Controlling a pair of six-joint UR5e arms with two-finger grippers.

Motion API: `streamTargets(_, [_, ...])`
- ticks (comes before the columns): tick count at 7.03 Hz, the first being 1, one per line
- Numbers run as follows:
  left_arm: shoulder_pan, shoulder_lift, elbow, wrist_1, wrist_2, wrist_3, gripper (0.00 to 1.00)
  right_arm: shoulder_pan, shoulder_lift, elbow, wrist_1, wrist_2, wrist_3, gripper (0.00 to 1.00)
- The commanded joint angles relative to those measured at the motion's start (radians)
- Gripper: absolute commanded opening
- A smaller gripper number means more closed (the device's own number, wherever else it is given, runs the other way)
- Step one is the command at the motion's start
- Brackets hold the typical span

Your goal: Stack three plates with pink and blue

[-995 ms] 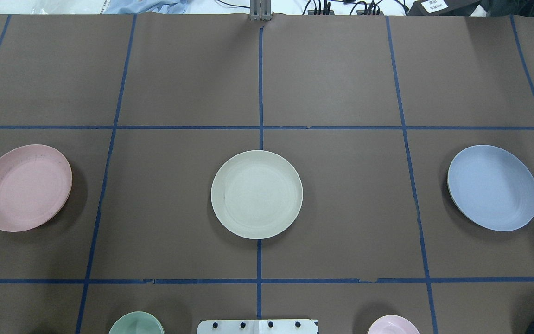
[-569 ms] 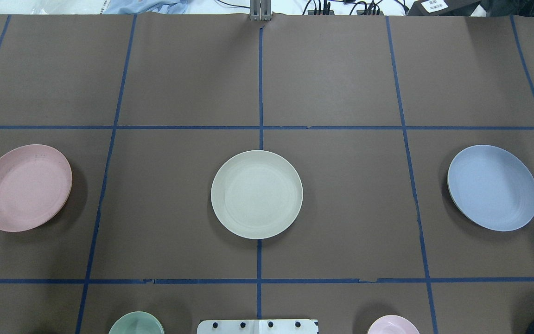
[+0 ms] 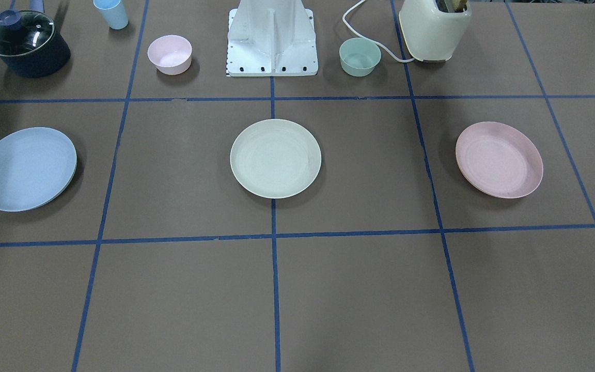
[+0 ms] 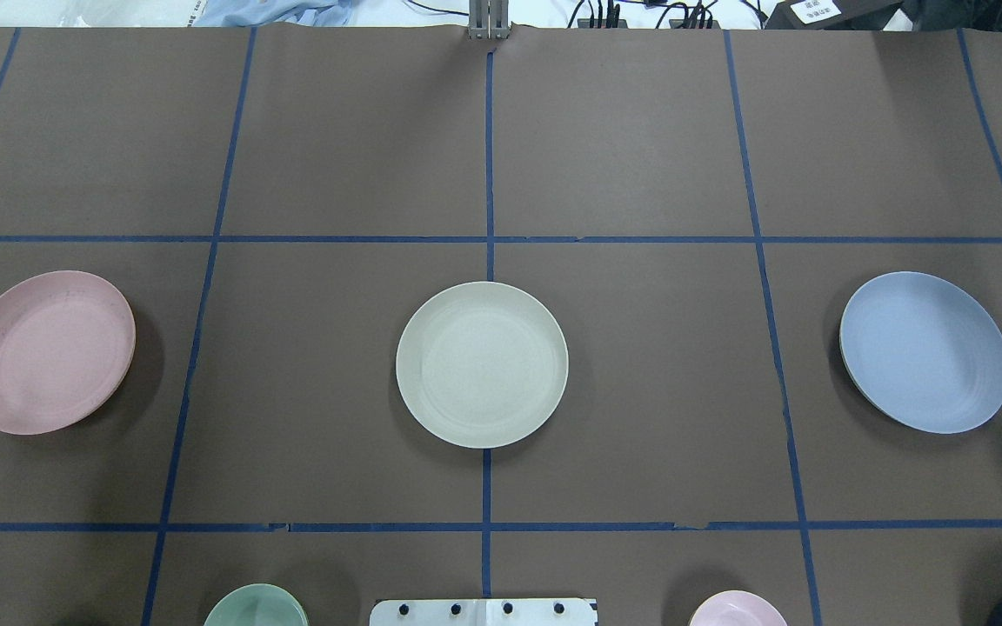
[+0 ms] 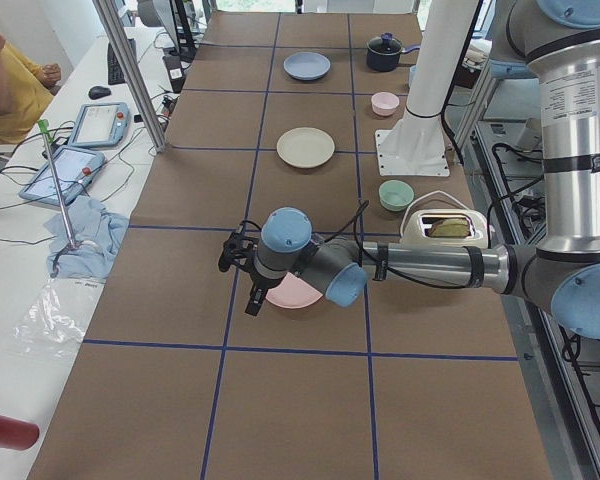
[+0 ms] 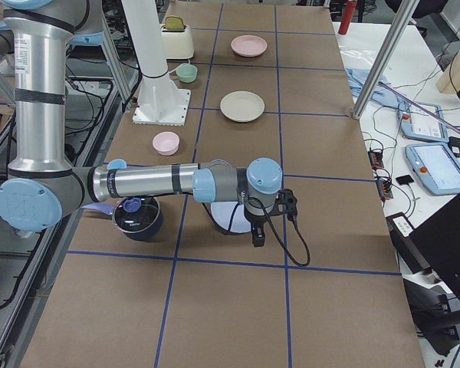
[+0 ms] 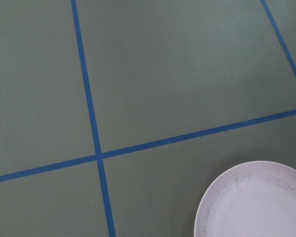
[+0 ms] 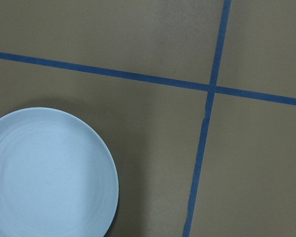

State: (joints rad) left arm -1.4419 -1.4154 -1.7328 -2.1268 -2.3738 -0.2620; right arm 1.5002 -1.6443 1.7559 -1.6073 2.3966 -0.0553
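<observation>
Three plates lie apart in a row on the brown table. The pink plate (image 4: 47, 351) is at the left, the cream-white plate (image 4: 482, 363) in the middle, the blue plate (image 4: 925, 351) at the right. The left gripper (image 5: 255, 298) hangs above the outer edge of the pink plate (image 5: 295, 292). The right gripper (image 6: 257, 231) hangs above the outer edge of the blue plate (image 6: 224, 218). Both show only in the side views, and both are open. The wrist views show the pink plate (image 7: 254, 202) and the blue plate (image 8: 47, 173) from above.
Near the robot base (image 3: 272, 41) stand a small pink bowl (image 3: 169, 53), a small green bowl (image 3: 360, 56), a cream toaster (image 3: 434, 28), a lidded dark pot (image 3: 26, 42) and a light blue cup (image 3: 111, 13). Blue tape lines grid the table.
</observation>
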Motion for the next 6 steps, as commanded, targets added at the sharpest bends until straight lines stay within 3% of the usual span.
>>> streamTargets(1, [0.064, -0.008, 0.031, 0.007, 0.007, -0.04, 0.99, 0.0, 0.0, -0.001, 0.0, -0.001, -0.001, 1.0])
streamTargets(4, [0.179, -0.034, 0.134, -0.01, 0.007, -0.079, 0.99, 0.0, 0.0, -0.004, 0.0, -0.001, -0.003, 1.0])
streamTargets(6, [0.225, -0.054, 0.252, -0.123, 0.002, -0.082, 0.99, 0.0, -0.002, -0.003, 0.0, -0.001, -0.003, 1.0])
